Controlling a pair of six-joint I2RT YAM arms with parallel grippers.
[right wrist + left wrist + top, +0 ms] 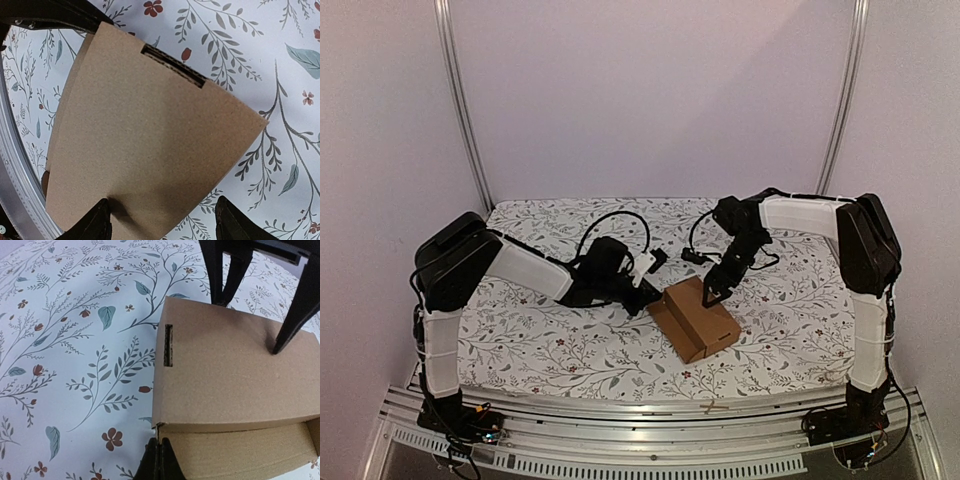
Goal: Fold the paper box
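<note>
Paper box mid-table on floral cloth, top panel down. Right gripper: fingers apart, one tip on top panel, one past its edge. Left gripper: fingers together, at box corner. Likely light, thin, creasable cardboard (slides easily); press near folds, pinch flap edges.

The plain brown cardboard paper box lies on the white floral-print tablecloth, just right of centre and nearer the silver metal front rail than the back wall. The left arm's black gripper – fingers pressed together – meets its far-left corner, while the right arm's black gripper reaches in from behind, fingers spread across the top panel's far edge.
</note>
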